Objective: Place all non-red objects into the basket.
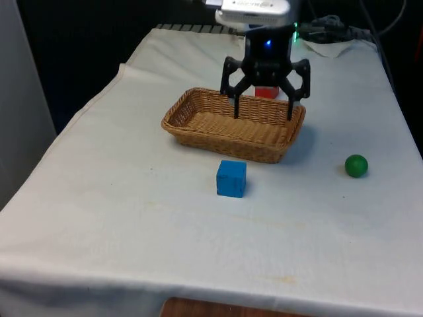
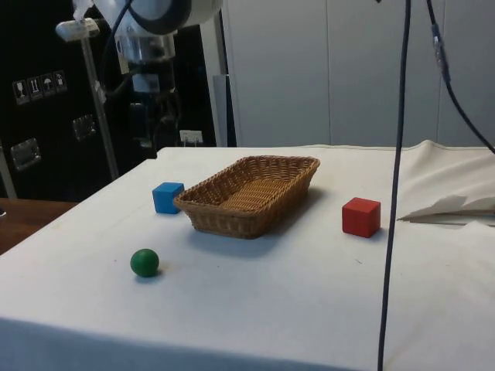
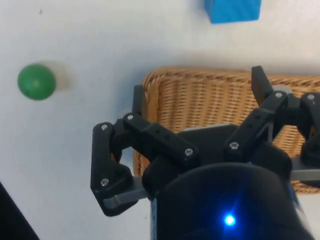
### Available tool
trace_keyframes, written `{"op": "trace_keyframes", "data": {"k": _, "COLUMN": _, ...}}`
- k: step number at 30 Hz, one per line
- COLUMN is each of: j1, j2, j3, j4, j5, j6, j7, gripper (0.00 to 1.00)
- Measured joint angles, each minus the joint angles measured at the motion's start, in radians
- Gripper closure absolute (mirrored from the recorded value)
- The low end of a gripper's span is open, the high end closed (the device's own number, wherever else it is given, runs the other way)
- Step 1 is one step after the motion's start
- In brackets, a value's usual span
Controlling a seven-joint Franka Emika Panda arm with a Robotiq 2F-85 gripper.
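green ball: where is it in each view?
Front view: green ball on the cloth, front view's right of the wicker basket.
Side view: green ball near the table's near edge, apart from the basket.
Wrist view: green ball on the cloth beside the basket.
Shared landmark: the basket.

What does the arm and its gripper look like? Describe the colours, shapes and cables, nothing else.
The arm is white with rounded, glossy joint housings. The gripper is black: a blocky body with two fingers built from jointed, angular links fastened by small silver screws, ending in narrow tips. Dark cables run along the arm in the side view.
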Motion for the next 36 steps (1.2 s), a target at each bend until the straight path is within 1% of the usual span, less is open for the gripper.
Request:
{"op": "trace_keyframes", "data": {"k": 1, "j1": 0.000, "j2": 0.000, "j3": 0.000, "j4": 0.000, "j5": 0.000, "j6": 0.000, "j7": 0.000, "gripper": 0.00}}
{"op": "trace_keyframes", "data": {"k": 6, "j1": -0.006, "j2": 0.040, "j3": -0.016, "j4": 0.020, "j5": 0.039, "j6": 0.020, "j7": -0.044, "gripper": 0.00}}
{"op": "trace_keyframes", "data": {"k": 8, "j1": -0.009, "j2": 0.056, "j3": -0.018, "j4": 0.030, "j5": 0.050, "j6": 0.026, "j7": -0.057, "gripper": 0.00}}
{"op": "trace_keyframes", "data": {"k": 14, "j1": -0.015, "j2": 0.103, "j3": -0.021, "j4": 0.064, "j5": 0.058, "j6": 0.039, "j7": -0.070, "gripper": 0.00}}
{"op": "trace_keyframes", "data": {"k": 18, "j1": -0.018, "j2": 0.151, "j3": -0.030, "j4": 0.096, "j5": 0.083, "j6": 0.056, "j7": -0.101, "gripper": 0.00}}
{"op": "trace_keyframes", "data": {"k": 20, "j1": -0.018, "j2": 0.151, "j3": -0.030, "j4": 0.096, "j5": 0.083, "j6": 0.056, "j7": -0.101, "gripper": 0.00}}
{"op": "trace_keyframes", "data": {"k": 22, "j1": -0.019, "j2": 0.166, "j3": -0.033, "j4": 0.107, "j5": 0.090, "j6": 0.058, "j7": -0.111, "gripper": 0.00}}
{"op": "trace_keyframes", "data": {"k": 28, "j1": -0.029, "j2": 0.213, "j3": -0.047, "j4": 0.134, "j5": 0.125, "j6": 0.073, "j7": -0.160, "gripper": 0.00}}
{"op": "trace_keyframes", "data": {"k": 29, "j1": -0.029, "j2": 0.213, "j3": -0.047, "j4": 0.134, "j5": 0.125, "j6": 0.073, "j7": -0.160, "gripper": 0.00}}
{"op": "trace_keyframes", "data": {"k": 32, "j1": -0.033, "j2": 0.236, "j3": -0.057, "j4": 0.151, "j5": 0.146, "j6": 0.074, "j7": -0.188, "gripper": 0.00}}
{"op": "trace_keyframes", "data": {"k": 36, "j1": -0.038, "j2": 0.262, "j3": -0.063, "j4": 0.173, "j5": 0.160, "j6": 0.074, "j7": -0.206, "gripper": 0.00}}
